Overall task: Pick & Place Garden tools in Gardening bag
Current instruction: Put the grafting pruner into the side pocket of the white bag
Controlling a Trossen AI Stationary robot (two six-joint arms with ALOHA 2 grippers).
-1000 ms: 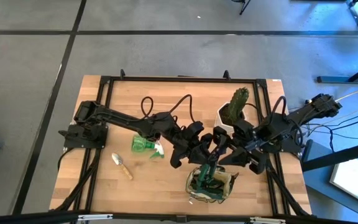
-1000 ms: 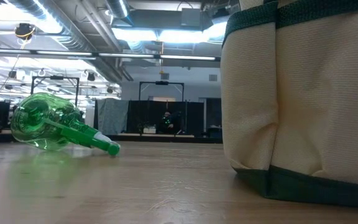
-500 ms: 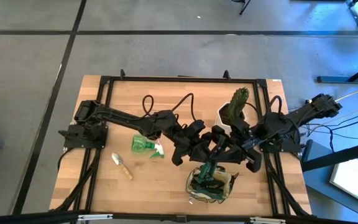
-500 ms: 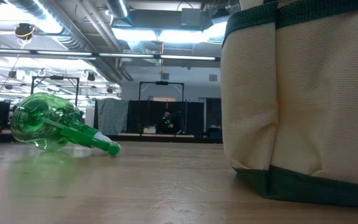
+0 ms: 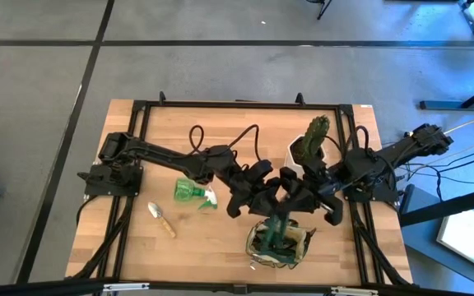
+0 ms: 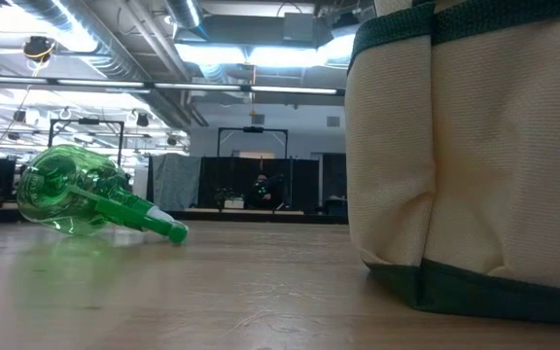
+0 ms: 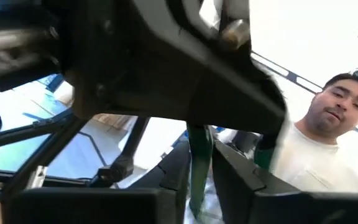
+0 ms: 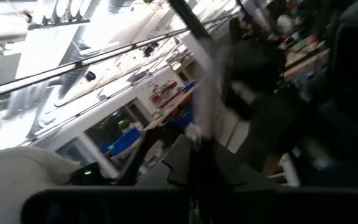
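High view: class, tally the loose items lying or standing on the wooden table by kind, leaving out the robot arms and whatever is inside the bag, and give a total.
Green spray bottle: 1
Trowel with wooden handle: 1
Gardening bag: 1
Cactus in white pot: 1
Total: 4

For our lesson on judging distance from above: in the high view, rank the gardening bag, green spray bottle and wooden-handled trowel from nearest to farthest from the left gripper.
From the left gripper:
1. Cream and green fabric gardening bag, just below it at the near edge.
2. Green plastic spray bottle, lying to its left.
3. Silver trowel with wooden handle, farthest left.
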